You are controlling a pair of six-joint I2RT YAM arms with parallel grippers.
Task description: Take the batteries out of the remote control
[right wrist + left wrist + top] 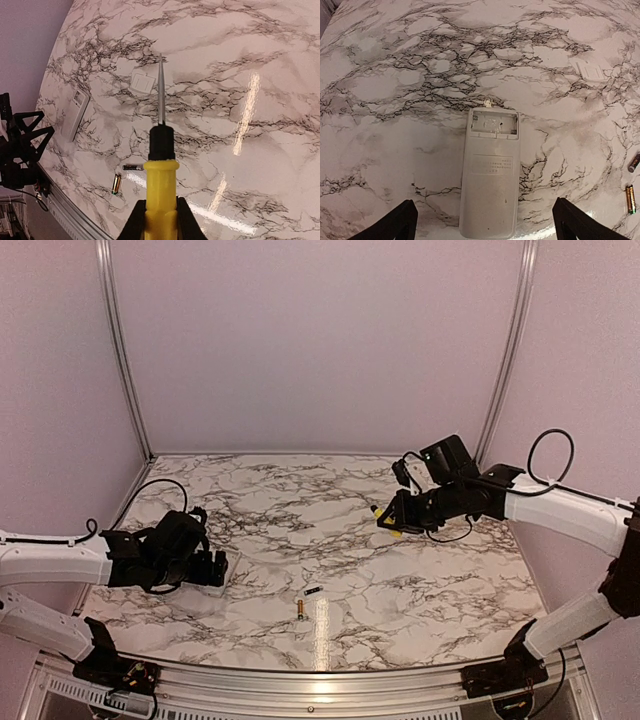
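- We see our left gripper (484, 212) with its jaws spread wide. The remote control (490, 175) lies flat between them, touching neither, its empty battery recess facing up.
- The gold battery (630, 199) and dark battery (634, 162) lie on the table (395, 100) outside the right-hand jaw.
- Our right gripper (160, 222) clamps the screwdriver (160, 185) by its yellow handle, with the shaft pointing straight out from the jaws.

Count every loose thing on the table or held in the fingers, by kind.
remote control: 1
batteries: 2
white cover: 1
screwdriver: 1
Total: 5
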